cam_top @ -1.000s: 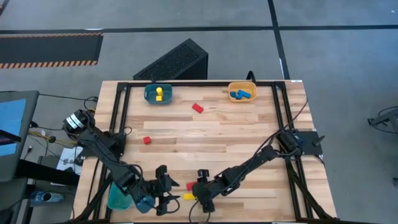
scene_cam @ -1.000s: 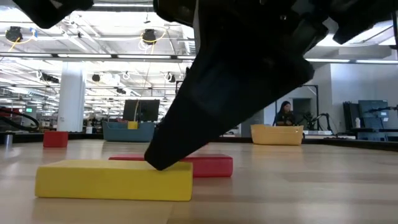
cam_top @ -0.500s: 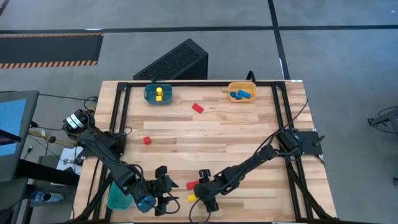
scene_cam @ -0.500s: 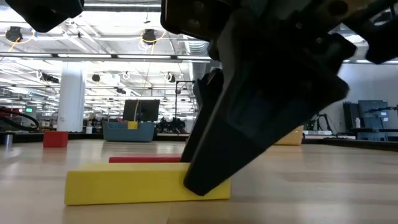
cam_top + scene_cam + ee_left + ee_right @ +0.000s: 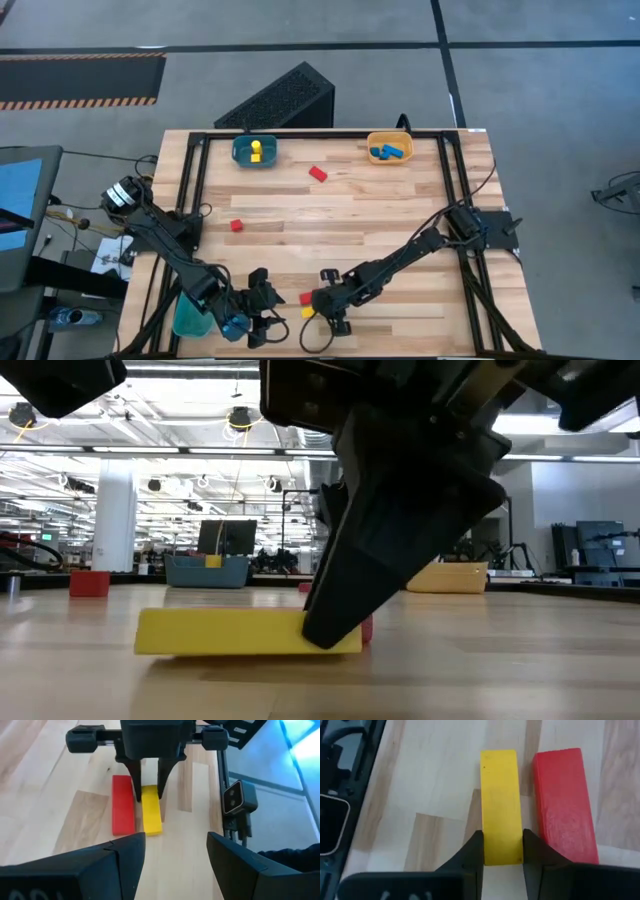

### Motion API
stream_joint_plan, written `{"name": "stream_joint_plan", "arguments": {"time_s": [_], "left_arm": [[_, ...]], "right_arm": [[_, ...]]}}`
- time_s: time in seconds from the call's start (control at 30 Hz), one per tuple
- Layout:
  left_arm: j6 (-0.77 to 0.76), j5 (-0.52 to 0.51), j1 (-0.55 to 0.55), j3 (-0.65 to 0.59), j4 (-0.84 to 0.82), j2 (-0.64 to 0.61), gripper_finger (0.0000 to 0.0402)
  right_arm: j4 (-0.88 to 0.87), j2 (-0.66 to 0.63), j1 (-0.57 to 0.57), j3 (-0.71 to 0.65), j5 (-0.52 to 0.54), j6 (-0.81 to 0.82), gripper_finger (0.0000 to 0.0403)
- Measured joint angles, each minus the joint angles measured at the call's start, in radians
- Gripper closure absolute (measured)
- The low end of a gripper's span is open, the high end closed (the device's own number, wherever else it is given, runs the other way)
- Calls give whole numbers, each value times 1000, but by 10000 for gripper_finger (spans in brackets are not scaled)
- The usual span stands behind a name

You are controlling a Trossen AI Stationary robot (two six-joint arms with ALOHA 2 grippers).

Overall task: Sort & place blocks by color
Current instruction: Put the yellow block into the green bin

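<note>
Two jaws of right gripper (image 5: 502, 852) clamp yellow bar (image 5: 500, 805); left gripper (image 5: 175, 850) jaws apart; no writing legible.

Yellow bar (image 5: 501, 805), red bar (image 5: 564, 802), pale striped wood table (image 5: 435, 785).

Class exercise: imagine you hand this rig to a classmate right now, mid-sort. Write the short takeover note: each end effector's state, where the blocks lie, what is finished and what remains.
Right end effector: fingers shut on one end of the yellow bar at the table's near edge, bar apparently just off the wood in the low view.
Left end effector: open, empty, waiting beside that spot.
Red bar: flat on the table alongside the yellow bar.
Done: a yellow block in the teal bin; blue blocks in the orange bin.
Left: carry the held bar to a bin; the red bar, red cube and red block still loose on the table.
</note>
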Motion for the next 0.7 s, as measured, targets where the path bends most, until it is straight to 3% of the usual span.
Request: {"name": "stream_joint_plan", "arguments": {"time_s": [0.17, 0.3, 0.47, 0.57, 0.7], "left_arm": [[-42, 8, 13, 0, 22, 0, 205], [-13, 8, 41, 0, 33, 0, 205], [132, 3, 115, 42, 37, -1, 205], [251, 8, 167, 89, 9, -6, 205], [359, 6, 237, 123, -87, -62, 205]], "right_arm": [[-28, -77, -2, -7, -19, 25, 297], [-96, -180, -7, -3, 65, -7, 290], [-252, -257, -52, -9, 160, -77, 302], [-246, -320, -94, -95, 202, -86, 300], [-95, -411, -156, -343, 195, -3, 294]]}}
